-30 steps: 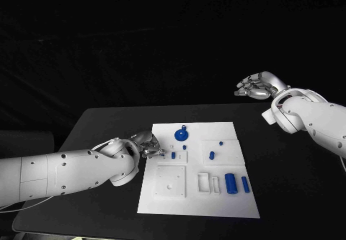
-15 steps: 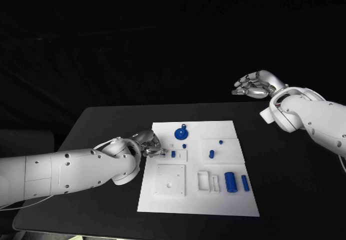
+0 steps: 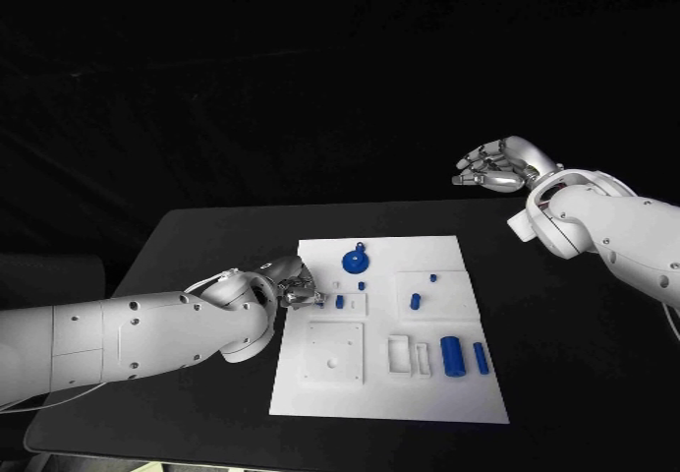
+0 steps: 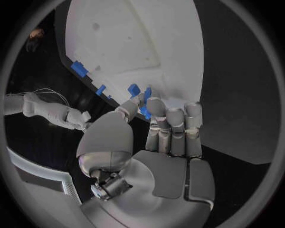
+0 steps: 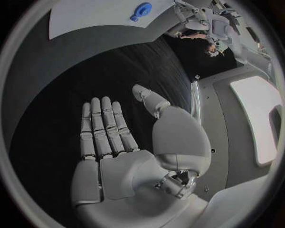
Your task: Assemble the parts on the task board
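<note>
The white task board (image 3: 425, 393) lies mid-table. My left hand (image 3: 291, 285) is at the board's left edge; in the left wrist view this hand (image 4: 160, 142) pinches a small blue part (image 4: 145, 97) between thumb and fingertips, just over the board (image 4: 137, 38). A small blue peg (image 3: 340, 300) stands right beside the fingers. On the board are a round blue part (image 3: 356, 261) at the far end and two blue cylinders (image 3: 452, 356) near the right edge. My right hand (image 3: 493, 167) hangs high over the table's far right corner, holding nothing; its fingers (image 5: 104, 128) are stretched out.
A white square plate (image 3: 334, 354) and white slotted blocks (image 3: 411, 357) sit on the board's near half. More small blue pegs (image 3: 416, 302) stand mid-board. The right wrist view shows the board's far corner (image 5: 89, 14) with the round blue part (image 5: 141, 9).
My right hand has drifted slightly up and to the left. The left hand stays at the board's left edge; the small shift of the board comes from the camera.
</note>
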Motion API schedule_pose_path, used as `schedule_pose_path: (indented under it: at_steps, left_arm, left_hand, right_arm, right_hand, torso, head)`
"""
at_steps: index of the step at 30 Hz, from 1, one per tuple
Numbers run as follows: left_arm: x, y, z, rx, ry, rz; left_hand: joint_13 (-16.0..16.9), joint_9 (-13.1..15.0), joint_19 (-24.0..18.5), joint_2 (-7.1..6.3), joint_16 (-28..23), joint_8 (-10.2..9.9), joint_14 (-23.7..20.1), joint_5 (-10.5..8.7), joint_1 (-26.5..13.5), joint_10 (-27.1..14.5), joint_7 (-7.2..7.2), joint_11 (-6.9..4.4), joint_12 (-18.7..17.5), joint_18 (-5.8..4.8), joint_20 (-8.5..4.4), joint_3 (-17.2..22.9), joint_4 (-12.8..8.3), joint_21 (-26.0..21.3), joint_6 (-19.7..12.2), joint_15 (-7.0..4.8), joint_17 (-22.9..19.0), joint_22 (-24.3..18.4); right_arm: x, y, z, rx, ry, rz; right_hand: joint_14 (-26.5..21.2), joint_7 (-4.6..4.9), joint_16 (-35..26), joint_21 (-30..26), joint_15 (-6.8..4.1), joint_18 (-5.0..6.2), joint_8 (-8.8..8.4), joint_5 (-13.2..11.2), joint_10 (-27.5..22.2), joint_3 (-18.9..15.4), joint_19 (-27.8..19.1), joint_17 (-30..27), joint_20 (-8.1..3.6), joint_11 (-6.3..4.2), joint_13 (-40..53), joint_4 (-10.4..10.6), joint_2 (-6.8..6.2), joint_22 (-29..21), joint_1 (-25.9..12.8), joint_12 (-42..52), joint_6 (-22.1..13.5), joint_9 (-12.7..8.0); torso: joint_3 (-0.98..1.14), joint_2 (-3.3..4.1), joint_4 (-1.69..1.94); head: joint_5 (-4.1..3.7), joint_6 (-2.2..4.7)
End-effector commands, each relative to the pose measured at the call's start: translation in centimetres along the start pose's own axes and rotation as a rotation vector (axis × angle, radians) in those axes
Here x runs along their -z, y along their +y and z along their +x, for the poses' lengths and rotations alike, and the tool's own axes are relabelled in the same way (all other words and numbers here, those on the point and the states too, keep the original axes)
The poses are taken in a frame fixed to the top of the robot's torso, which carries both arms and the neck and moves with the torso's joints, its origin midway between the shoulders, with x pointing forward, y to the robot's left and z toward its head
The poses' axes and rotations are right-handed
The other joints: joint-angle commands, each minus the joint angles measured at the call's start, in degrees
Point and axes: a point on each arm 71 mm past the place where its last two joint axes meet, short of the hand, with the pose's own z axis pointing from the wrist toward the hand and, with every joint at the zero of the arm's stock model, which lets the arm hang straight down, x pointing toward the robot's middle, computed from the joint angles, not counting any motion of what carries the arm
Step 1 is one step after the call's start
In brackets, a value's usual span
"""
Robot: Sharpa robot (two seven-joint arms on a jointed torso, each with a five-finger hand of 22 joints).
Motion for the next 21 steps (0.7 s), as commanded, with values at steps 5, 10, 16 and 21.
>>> schedule_pose_path:
  at_steps: [5,10,16,21]
  left_arm:
    - [-0.05,-0.12,0.24,-0.017,0.022,0.002]
    - [-0.16,0.00,0.29,-0.014,0.026,-0.008]
    - [-0.24,0.18,0.34,-0.016,0.027,-0.013]
    - [-0.28,0.20,0.41,-0.016,0.027,-0.013]
  left_hand:
    - [0.22,0.15,0.57,-0.07,0.45,0.04,4.42,0.98,0.36,1.85,-1.61,-2.22,0.50,-0.03,-7.78,2.62,-2.48,0.28,2.11,-5.04,0.21,0.12]
    - [0.31,0.24,0.62,-0.11,0.52,0.07,4.42,1.41,0.21,1.82,-1.65,-2.26,0.65,-0.02,-7.78,2.57,-2.39,0.31,2.26,-5.09,0.28,0.15]
    - [0.36,0.29,0.65,-0.13,0.58,0.10,4.44,1.57,0.13,1.83,-1.68,-2.28,0.75,-0.01,-7.78,2.54,-2.33,0.33,2.35,-5.11,0.33,0.17]
    - [0.40,0.33,0.68,-0.14,0.62,0.12,4.45,1.66,0.10,1.84,-1.70,-2.30,0.81,0.00,-7.79,2.53,-2.32,0.34,2.39,-5.13,0.36,0.19]
  right_arm:
    - [-0.03,0.32,0.19,-0.007,0.018,-0.013]
    - [-0.01,0.41,0.27,-0.011,0.023,-0.014]
    - [0.00,0.57,0.39,-0.015,0.029,-0.019]
    - [0.00,0.67,0.46,-0.016,0.031,-0.021]
  right_hand:
    - [0.37,0.02,-0.37,-0.40,0.13,-0.91,0.38,0.30,0.48,-0.34,-0.17,-0.17,-0.08,0.16,-0.16,-0.02,0.31,0.10,0.13,-0.38,-0.29,-0.08]
    - [0.39,0.03,-0.38,-0.45,0.13,-0.91,0.37,0.33,0.52,-0.37,-0.17,-0.27,-0.08,0.17,-0.26,0.00,0.33,0.12,0.12,-0.46,-0.32,-0.10]
    - [0.44,0.07,-0.40,-0.62,0.15,-0.93,0.35,0.32,0.64,-0.56,-0.17,-0.54,-0.04,0.21,-0.54,0.19,0.39,0.21,-0.12,-0.69,-0.38,-0.15]
    - [0.46,0.07,-0.40,-0.68,0.14,-0.92,0.35,0.30,0.69,-0.65,-0.18,-0.65,-0.05,0.22,-0.66,0.25,0.42,0.24,-0.20,-0.78,-0.40,-0.17]
  torso:
    - [0.03,-0.01,-0.02]
    - [0.03,-0.02,-0.01]
    - [0.02,-0.01,-0.02]
    - [0.03,-0.01,0.00]
  head:
    - [-0.04,-0.12]
    - [-0.04,-0.19]
    - [-0.11,-0.33]
    - [-0.16,-0.34]
